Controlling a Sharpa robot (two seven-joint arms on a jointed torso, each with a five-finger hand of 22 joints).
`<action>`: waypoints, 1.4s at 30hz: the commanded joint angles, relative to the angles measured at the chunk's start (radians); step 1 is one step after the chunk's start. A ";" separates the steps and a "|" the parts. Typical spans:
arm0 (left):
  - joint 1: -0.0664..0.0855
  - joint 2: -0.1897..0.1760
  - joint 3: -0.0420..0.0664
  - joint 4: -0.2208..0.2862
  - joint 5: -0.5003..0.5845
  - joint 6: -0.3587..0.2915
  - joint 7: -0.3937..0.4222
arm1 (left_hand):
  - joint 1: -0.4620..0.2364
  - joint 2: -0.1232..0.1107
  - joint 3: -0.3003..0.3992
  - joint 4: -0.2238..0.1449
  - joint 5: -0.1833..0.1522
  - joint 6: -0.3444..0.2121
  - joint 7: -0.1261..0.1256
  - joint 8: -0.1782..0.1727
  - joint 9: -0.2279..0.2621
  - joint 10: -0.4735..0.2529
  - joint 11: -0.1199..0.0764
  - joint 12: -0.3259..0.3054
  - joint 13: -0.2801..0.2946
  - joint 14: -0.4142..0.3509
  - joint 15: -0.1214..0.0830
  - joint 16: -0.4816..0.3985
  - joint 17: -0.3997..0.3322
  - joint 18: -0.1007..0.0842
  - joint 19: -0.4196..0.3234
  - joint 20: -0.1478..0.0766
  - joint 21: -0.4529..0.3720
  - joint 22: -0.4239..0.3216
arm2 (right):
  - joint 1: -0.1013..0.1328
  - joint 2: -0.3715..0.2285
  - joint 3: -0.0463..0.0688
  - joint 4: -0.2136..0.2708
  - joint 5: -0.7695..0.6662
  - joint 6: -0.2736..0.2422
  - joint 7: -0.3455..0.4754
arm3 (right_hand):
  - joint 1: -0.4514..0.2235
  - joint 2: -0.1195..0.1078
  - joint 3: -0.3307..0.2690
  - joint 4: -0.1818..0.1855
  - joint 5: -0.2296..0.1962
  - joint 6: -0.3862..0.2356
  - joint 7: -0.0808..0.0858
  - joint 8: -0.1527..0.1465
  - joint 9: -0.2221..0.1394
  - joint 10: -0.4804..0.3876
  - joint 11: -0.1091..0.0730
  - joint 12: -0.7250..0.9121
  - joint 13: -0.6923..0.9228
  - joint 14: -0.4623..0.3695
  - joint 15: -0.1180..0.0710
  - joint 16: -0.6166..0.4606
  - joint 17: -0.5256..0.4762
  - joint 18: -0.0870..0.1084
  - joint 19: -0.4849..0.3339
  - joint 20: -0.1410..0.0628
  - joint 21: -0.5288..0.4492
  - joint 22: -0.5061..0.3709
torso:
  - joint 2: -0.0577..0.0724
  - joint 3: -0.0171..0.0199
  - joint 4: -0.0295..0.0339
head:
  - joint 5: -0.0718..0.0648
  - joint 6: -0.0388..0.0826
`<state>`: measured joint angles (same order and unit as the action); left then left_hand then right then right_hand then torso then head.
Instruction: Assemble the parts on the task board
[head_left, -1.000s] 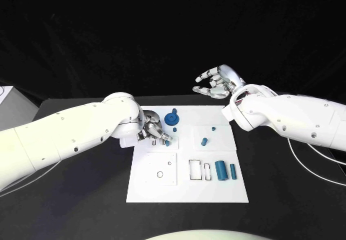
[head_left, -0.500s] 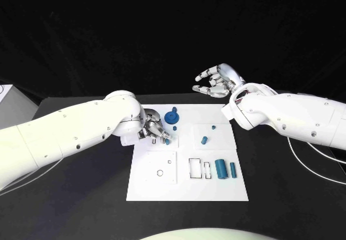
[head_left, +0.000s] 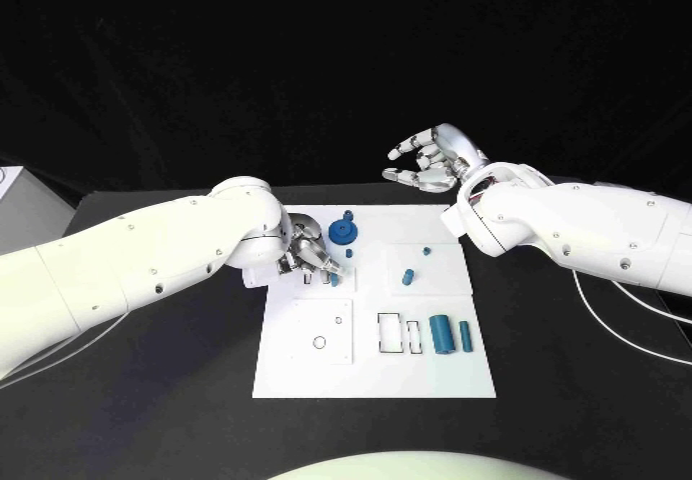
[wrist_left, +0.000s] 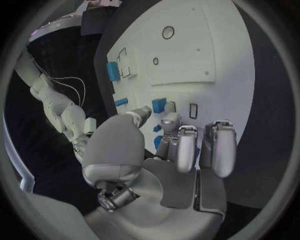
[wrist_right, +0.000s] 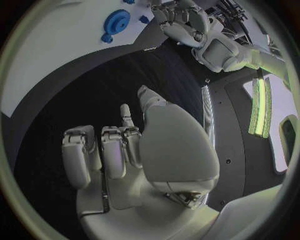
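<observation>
The white task board (head_left: 433, 370) lies mid-table. My left hand (head_left: 306, 257) hovers over its far left part with the fingers hanging down and the thumb apart, and nothing is plainly held. A small blue block (head_left: 335, 280) lies just past the fingertips, and in the left wrist view this block (wrist_left: 159, 105) sits beside the thumb tip. A blue gear (head_left: 343, 233) stands right of the hand, with a small blue peg (head_left: 351, 254) below it. My right hand (head_left: 431, 161) is raised beyond the board's far edge, fingers loosely curled and apart, and holds nothing.
Another blue piece (head_left: 408, 277) lies mid-board. Two blue cylinders (head_left: 443, 335) lie near an outlined slot (head_left: 389, 335) at the board's near right. A white box (head_left: 12, 200) sits at the table's left edge, and cables (head_left: 620, 320) trail under the right arm.
The whole picture has shifted slightly upward. Both hands keep their places relative to the board.
</observation>
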<state>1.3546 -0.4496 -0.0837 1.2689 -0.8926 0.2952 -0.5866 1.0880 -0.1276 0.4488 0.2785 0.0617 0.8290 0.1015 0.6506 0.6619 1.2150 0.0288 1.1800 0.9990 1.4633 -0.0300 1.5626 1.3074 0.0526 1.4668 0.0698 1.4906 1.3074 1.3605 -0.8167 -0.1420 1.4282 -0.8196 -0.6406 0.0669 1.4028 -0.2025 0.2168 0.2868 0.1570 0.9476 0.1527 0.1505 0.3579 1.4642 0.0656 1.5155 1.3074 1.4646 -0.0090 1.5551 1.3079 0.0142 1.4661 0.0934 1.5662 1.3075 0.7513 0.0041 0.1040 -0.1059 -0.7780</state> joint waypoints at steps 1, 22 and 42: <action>0.000 0.004 0.000 0.000 0.012 0.020 0.011 | 0.008 -0.001 0.008 0.000 -0.005 -0.003 -0.005 0.003 0.002 -0.004 -0.005 0.003 0.001 0.106 -0.007 0.006 0.259 -0.011 0.002 -0.004 -0.002 0.066 | -0.001 0.001 0.000 0.000 -0.006 0.019 0.003 | -0.010 0.003 -0.004 0.002 0.002 -0.007 0.003 0.001 -0.001 0.058 0.007 -0.005 0.223 0.094 0.007 -0.004 0.217 -0.014 0.105 0.007 0.005 0.263 | 0.000 -0.0002 -0.0002 | 0.000 -0.004; -0.001 0.007 -0.001 -0.006 0.021 0.060 0.013 | 0.093 -0.003 0.165 -0.063 -0.004 -0.004 -0.017 -0.003 0.052 -0.006 -0.017 0.001 -0.008 0.107 -0.017 0.007 0.262 -0.011 0.002 -0.015 -0.002 0.068 | -0.004 0.004 0.000 0.000 -0.006 0.028 0.003 | -0.011 0.005 -0.004 0.002 0.002 -0.007 0.003 0.002 -0.001 0.059 0.007 -0.004 0.224 0.094 0.007 -0.004 0.216 -0.014 0.105 0.007 0.005 0.263 | -0.001 -0.0004 -0.0007 | -0.002 -0.013; -0.001 -0.021 0.000 0.017 0.067 -0.040 0.044 | 0.015 -0.023 0.467 -0.268 0.193 0.002 -0.022 0.037 0.185 0.027 -0.025 0.004 -0.009 0.108 -0.026 0.008 0.263 -0.013 0.009 -0.019 0.001 0.082 | -0.008 0.001 -0.001 -0.002 -0.006 0.037 0.003 | -0.012 0.007 -0.004 0.001 0.004 -0.007 0.003 0.003 -0.001 0.059 0.007 -0.004 0.223 0.094 0.007 -0.004 0.215 -0.014 0.105 0.007 0.005 0.263 | -0.002 0.0005 0.0013 | -0.002 -0.010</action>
<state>1.3534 -0.4689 -0.0844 1.2802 -0.8506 0.2998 -0.5655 1.1095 -0.1535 0.7762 0.1529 0.2434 0.8208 0.0881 0.6830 0.7240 1.2355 0.0019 1.1800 0.9885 1.4670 -0.0483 1.5666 1.3074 0.0526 1.4655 0.0564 1.4905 1.3073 1.3537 -0.8149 -0.1428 1.4264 -0.8198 -0.6209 0.0652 1.3976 -0.1973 0.2168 0.2868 0.1569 0.9477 0.1527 0.1505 0.3579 1.4642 0.0656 1.5155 1.3079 1.4646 -0.0090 1.5551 1.3075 0.0143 1.4661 0.0934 1.5662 1.3079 0.7502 0.0041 0.1049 -0.1095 -0.7891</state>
